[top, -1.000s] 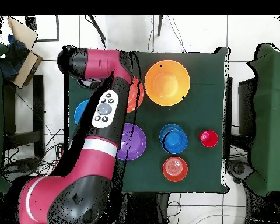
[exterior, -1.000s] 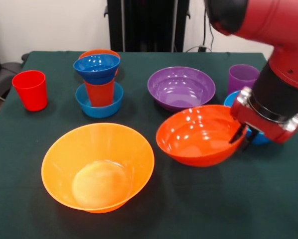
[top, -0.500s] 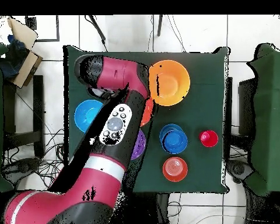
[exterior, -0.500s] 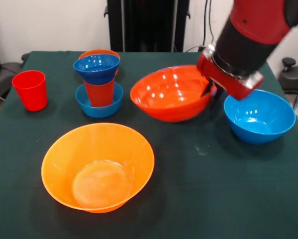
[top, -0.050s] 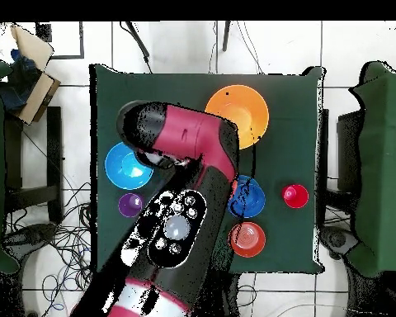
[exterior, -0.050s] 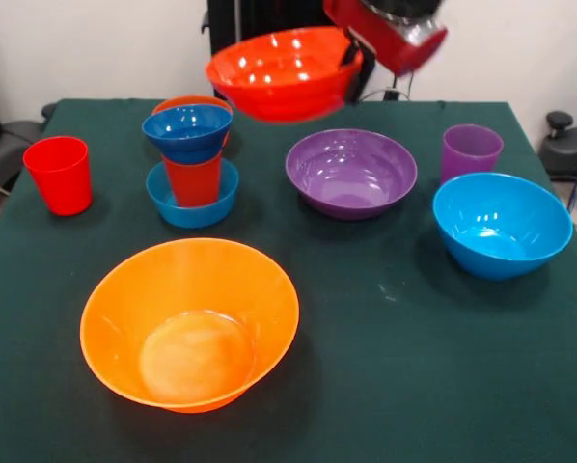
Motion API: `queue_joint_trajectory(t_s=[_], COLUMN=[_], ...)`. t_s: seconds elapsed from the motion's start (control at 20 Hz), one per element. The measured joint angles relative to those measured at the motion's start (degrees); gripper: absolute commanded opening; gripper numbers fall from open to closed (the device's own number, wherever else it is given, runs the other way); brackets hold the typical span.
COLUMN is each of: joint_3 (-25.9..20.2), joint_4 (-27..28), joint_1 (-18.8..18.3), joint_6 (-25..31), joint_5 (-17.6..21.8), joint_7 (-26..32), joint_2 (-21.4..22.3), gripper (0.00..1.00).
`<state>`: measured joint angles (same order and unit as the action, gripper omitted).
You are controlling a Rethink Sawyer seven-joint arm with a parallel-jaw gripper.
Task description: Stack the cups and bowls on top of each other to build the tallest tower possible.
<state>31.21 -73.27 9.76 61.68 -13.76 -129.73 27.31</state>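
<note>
Table cloth: dark green. Large bowl: yellow-orange. Lifted bowl: glossy red-orange. Bowl and cup: purple. Bowl: light blue. Cup: red. Arm: red with black.

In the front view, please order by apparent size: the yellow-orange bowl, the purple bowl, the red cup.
1. yellow-orange bowl, though it sits nearest the camera, which enlarges it
2. purple bowl
3. red cup
</note>
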Motion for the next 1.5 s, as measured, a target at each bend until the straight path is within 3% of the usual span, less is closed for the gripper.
queue_joint_trajectory(t_s=[0.3,0.65,1.1,1.5], joint_3=[0.01,-0.68,-3.59,-9.93], joint_4=[-4.92,-11.07,-18.45,-23.93], joint_1=[-2.05,-8.72,-14.05,-18.35], joint_6=[-0.15,-5.42,-14.89,-21.18], joint_5=[3.99,8.98,13.39,15.52], joint_7=[0.02,0.03,0.03,0.03], joint_2=[6.35,12.28,15.75,16.33], gripper=[0.00,0.00,0.00,0.00])
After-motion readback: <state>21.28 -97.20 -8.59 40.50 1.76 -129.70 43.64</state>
